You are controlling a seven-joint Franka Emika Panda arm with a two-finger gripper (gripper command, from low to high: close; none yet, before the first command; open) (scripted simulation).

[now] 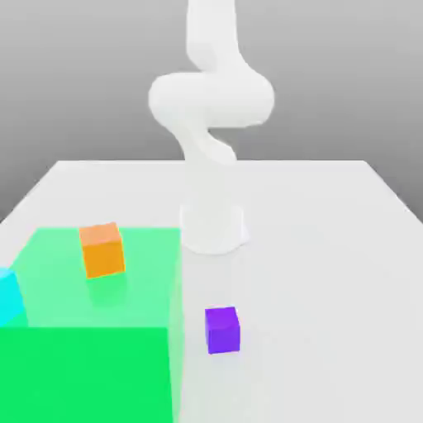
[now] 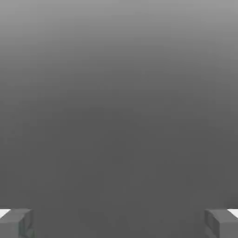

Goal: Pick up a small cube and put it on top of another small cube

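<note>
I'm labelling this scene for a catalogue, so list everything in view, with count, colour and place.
Table: one, white, under the whole setup
Block: one large, green, at the exterior view's left
Orange cube: one, orange, on top of the green block
Cyan cube: one, cyan, at the exterior view's left edge, partly cut off by it
Purple cube: one, purple, on the table, beside the green block on the exterior view's right side of it
Background: grey, behind the table
Robot arm: one, white, its base standing on the table beyond the cubes
Gripper: one, dark grey fingers, open, in the hand view
</note>
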